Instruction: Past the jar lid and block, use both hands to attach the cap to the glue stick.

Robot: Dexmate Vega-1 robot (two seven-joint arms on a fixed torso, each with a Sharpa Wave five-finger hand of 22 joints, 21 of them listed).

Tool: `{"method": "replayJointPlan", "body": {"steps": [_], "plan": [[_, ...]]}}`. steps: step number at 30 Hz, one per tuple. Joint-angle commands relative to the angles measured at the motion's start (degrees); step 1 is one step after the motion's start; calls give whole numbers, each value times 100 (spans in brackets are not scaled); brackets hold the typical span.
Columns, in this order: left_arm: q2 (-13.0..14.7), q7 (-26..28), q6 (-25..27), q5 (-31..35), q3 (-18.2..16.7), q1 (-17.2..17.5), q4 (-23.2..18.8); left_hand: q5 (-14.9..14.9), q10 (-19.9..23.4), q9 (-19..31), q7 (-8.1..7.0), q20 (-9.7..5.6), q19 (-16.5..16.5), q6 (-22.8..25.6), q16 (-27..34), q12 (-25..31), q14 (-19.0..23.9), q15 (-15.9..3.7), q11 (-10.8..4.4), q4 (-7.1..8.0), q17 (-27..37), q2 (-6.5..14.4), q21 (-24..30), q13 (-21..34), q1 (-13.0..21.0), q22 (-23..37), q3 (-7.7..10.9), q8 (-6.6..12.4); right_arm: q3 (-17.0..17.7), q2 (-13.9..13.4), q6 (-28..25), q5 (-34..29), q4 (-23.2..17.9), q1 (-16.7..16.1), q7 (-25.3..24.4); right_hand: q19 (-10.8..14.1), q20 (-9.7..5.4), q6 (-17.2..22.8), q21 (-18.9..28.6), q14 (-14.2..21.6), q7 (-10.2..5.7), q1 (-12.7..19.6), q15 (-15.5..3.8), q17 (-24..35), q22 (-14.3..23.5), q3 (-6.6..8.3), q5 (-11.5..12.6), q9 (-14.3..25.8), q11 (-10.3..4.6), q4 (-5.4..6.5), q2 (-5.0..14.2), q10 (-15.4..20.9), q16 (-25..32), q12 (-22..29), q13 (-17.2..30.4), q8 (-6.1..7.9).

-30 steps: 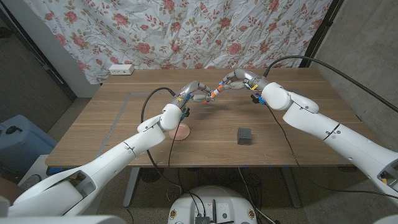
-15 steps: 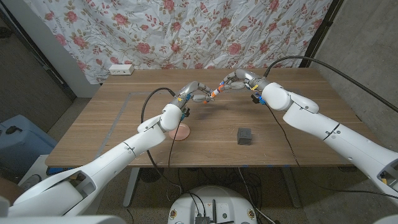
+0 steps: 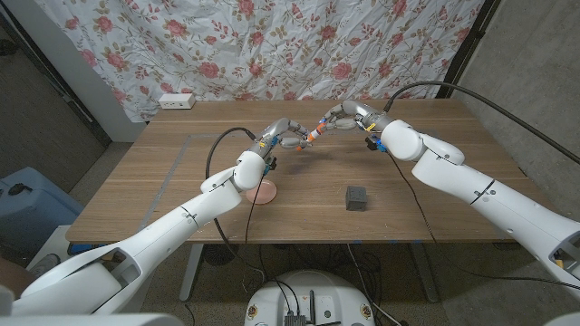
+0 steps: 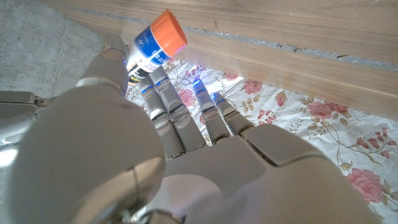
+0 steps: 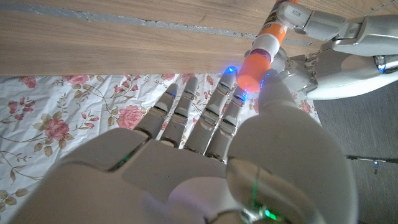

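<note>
Nearest on the bench [image 3: 181, 195] are seen the jar lid [image 3: 264, 193] and the dark block [image 3: 357, 197]. Farther, above the bench, the glue stick [image 4: 151, 48] is pinched by the left hand [image 3: 283, 135] and the orange cap [image 5: 254, 67] by the right hand [image 3: 343, 117]. Both seem light, stiff and smooth, so the barrel is best gripped firmly near its middle.

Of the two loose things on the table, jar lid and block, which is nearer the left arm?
The pink jar lid, beside the left forearm; the dark block sits farther right.
</note>
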Motion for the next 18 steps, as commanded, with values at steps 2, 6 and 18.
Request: {"method": "replayJointPlan", "body": {"steps": [2, 6, 18], "plan": [[-2, 18, -38, -10, 5, -6, 25, 34, 39, 66, 148, 7, 22, 215, 8, 24, 1, -545, -32, -5, 12, 389, -8, 31, -164, 19, 43, 48, -31, 44, 8, 10, 17, 27, 15, 8, 3, 72, 21, -31, -12, -30, -680, 14, 16, -27, 4, 18, 0, 1, 41, -42, 54, -5, 25, -35], [-6, 21, -50, -11, 4, -14, 35, 34, 34, 67, 149, 3, 22, 214, 8, 21, 1, -545, -31, -4, 12, 389, -8, 31, -164, 19, 42, 48, -46, 60, -6, 23, 46, 46, 35, 8, 0, 70, 21, -31, -12, -31, -681, 13, 16, -32, 3, 14, 0, 1, 48, -40, 56, -1, 29, -46], [3, 29, -52, -11, -12, -17, 29, 34, 38, 67, 149, 2, 21, 214, 7, 23, -1, -548, -32, -5, 12, 392, -8, 31, -162, 19, 43, 49, -87, 79, 19, 33, 70, 69, 68, 10, 4, 85, 22, -37, -12, -31, -679, 12, 16, -49, -1, 21, -1, -4, 49, -47, 58, -1, 31, -55]]}}
